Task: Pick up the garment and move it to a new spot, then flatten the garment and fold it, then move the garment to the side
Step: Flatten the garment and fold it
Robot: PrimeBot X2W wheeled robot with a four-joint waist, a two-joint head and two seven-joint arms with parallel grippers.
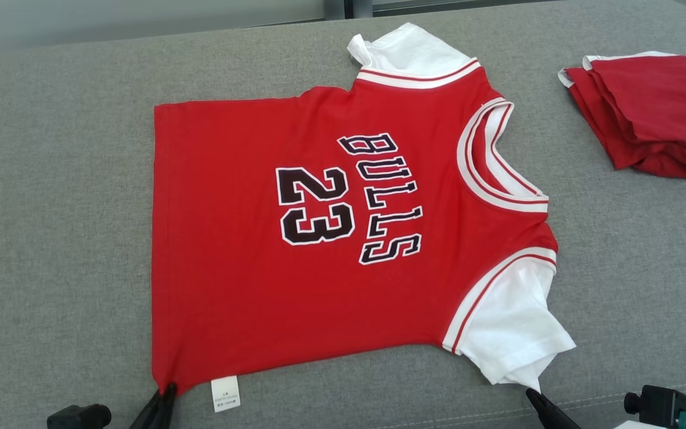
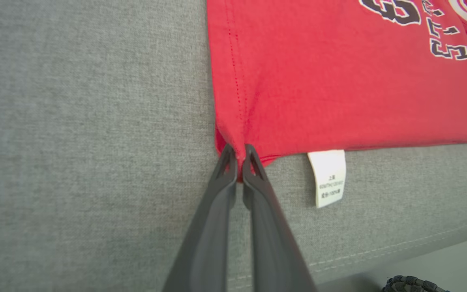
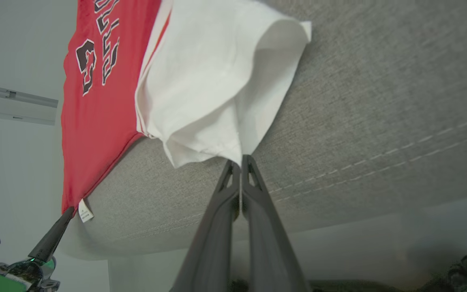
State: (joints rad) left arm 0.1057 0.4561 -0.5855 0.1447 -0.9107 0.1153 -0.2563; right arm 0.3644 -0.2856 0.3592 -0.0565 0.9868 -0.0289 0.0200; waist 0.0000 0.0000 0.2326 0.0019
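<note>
The garment [image 1: 319, 238] is a red jersey with "BULLS 23" and white sleeves. It lies spread flat on the grey cushion [image 1: 51, 208], collar to the right. My left gripper [image 1: 167, 390] is at the garment's near left hem corner. In the left wrist view it [image 2: 239, 156] is shut on that red corner, with a white care label [image 2: 327, 176] just to its right. My right gripper [image 1: 530, 393] is at the tip of the near white sleeve [image 1: 510, 328]. In the right wrist view it [image 3: 240, 159] is shut on the sleeve's [image 3: 217, 89] lowest corner.
A second red garment [image 1: 652, 113], folded in a pile, sits at the back right of the cushion. The cushion's stitched front edge [image 3: 379, 158] runs beneath both grippers. Bare grey fabric stretches to the left of the jersey.
</note>
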